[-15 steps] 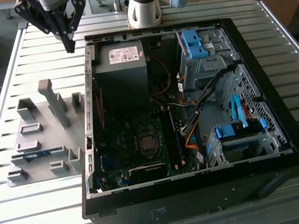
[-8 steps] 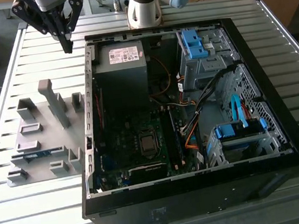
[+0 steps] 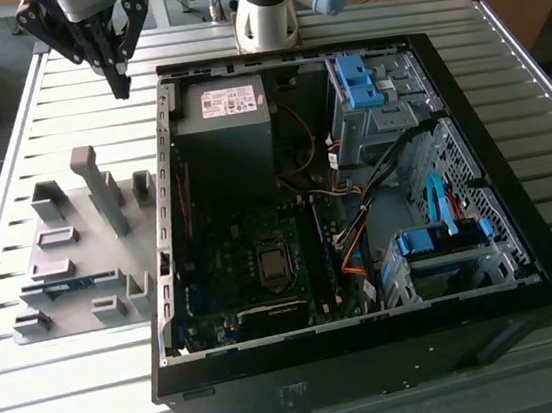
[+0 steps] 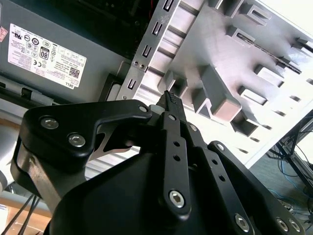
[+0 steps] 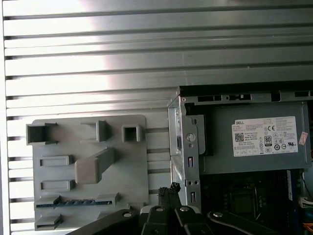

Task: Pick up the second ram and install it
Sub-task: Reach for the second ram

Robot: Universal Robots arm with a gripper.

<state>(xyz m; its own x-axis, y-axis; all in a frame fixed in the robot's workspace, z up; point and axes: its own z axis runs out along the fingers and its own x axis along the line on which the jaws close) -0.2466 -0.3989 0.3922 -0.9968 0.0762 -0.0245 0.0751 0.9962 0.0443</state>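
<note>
Over the table point(image 3: 57, 394), by the far corner of the open computer case point(image 3: 376, 365), the pincer point(image 3: 120, 85) hangs closed and empty.

The second ram point(image 3: 69, 285) lies as a thin blue strip in a low slot of the grey holder plate point(image 3: 99, 238), well apart from the pincer and flanked by raised grey blocks. A descent with the tips together would likely strike the stick or a block instead of straddling it. A grip off the stick's middle could let it tilt and jam at the motherboard point(image 3: 254, 270), where orange cables point(image 3: 347, 248) run close. The memory slots look too dark to tell if one is already filled.
</note>
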